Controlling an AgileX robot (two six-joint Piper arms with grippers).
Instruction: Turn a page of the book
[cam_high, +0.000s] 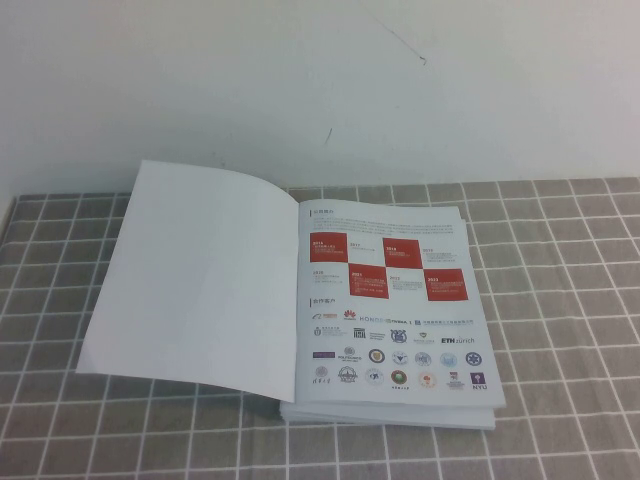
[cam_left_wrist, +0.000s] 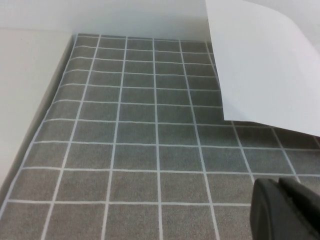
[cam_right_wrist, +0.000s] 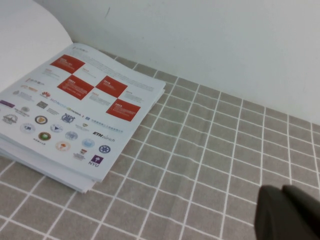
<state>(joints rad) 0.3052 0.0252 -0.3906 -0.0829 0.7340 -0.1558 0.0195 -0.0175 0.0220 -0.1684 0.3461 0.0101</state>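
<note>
1 book (cam_high: 390, 315) open, 1 page (cam_high: 195, 285) flipped; left claw (cam_left_wrist: 285, 210), right claw (cam_right_wrist: 287, 212) off it.

A grey checked tablecloth (cam_high: 560, 300) meets a plain white wall (cam_high: 320, 80).

Neither arm shows in the high view. The left gripper (cam_left_wrist: 287, 210) appears only in the left wrist view, as a dark fingertip mass low over the grey checked cloth on the left side of the scene, touching nothing; its two dark parts lie close together with just a thin seam between them. The right gripper (cam_right_wrist: 289, 212) appears only in the right wrist view, a dark blurred shape above the cloth on the right side, likewise touching nothing.
</note>
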